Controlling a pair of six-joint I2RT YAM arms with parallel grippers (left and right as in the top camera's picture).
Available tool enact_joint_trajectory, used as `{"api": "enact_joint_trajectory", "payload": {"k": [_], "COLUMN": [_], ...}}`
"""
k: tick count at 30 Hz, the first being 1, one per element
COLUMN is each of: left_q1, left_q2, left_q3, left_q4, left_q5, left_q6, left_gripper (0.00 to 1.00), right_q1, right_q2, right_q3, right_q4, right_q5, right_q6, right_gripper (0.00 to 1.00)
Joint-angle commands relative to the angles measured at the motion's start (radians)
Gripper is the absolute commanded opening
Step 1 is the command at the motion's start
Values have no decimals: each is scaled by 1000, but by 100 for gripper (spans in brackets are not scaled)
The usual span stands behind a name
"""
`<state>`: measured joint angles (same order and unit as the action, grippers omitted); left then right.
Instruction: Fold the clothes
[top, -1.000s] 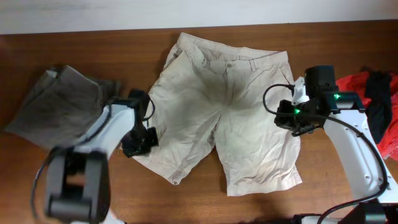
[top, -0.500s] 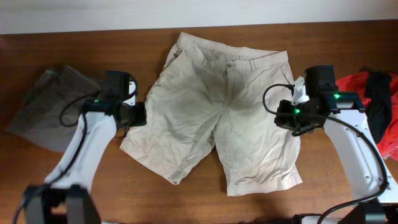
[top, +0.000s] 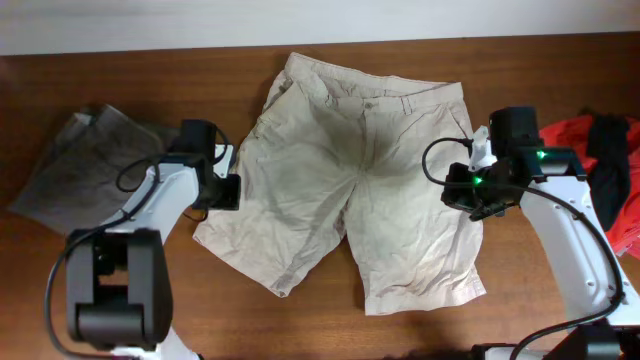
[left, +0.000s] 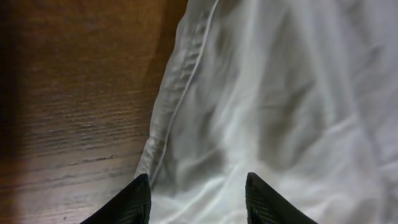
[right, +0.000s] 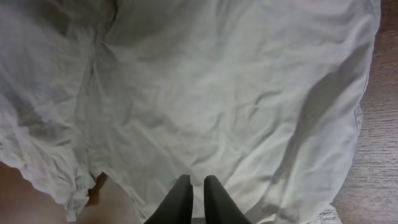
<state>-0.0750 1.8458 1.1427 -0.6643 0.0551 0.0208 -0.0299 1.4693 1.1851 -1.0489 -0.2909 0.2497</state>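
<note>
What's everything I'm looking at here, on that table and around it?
Shorts: one, light beige, spread flat mid-table.
Grey garment: one, dark grey, crumpled at the table's left end.
Red garment: one, red, at the right end.
Black garment: one, black, against the red one.
Table: one, brown wood.
Left claw: one, black, open over the shorts' side seam.
Right claw: one, black, shut, above the shorts' other side.

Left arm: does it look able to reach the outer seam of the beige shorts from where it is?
Probably yes. The left gripper hangs open right over the beige shorts at their outer seam, and nothing lies between them.
</note>
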Motion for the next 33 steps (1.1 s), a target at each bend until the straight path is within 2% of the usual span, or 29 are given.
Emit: {"api": "enact_joint_trajectory", "payload": {"k": [1, 2, 6, 8, 9, 15, 18, 26, 29, 31, 33], "left_q1": [8, 8, 8, 8, 8, 8, 8, 9, 4, -3, -13], "left_q2": [85, 103, 135, 132, 130, 107, 94, 30, -54, -130, -206], "left_q3": [-1, -1, -1, -1, -1, -1, -1, -1, 11, 41, 82], "left_q4": [-2, -3, -23, -48, -64, -257, -343, -444, -414, -393, -356], "left_q5": [-17, -17, -4, 11, 13, 13, 15, 42, 42, 42, 42], "left_q6": [29, 29, 29, 19, 5, -191, -238, -254, -173, -119, -77], "left_gripper": [48, 48, 25, 3, 0, 1, 0, 1, 2, 14, 38], "right_q1": [5, 5, 5, 5, 5, 5, 5, 5, 5, 5, 5], "right_q2": [3, 3, 3, 3, 3, 3, 3, 3, 3, 3, 3], "right_q3": [8, 8, 8, 8, 8, 8, 8, 8, 8, 8, 8], "right_q4": [-9, -11, -14, -14, -13, -13, -13, -14, -11, -9, -7], "right_q5": [-12, -12, -12, -12, -12, -12, -12, 14, 14, 14, 13], "right_q6": [-10, -10, -10, -10, -10, -10, -10, -10, -10, -7, -6], "right_gripper": [13, 13, 13, 13, 13, 13, 13, 13, 13, 13, 13]}}
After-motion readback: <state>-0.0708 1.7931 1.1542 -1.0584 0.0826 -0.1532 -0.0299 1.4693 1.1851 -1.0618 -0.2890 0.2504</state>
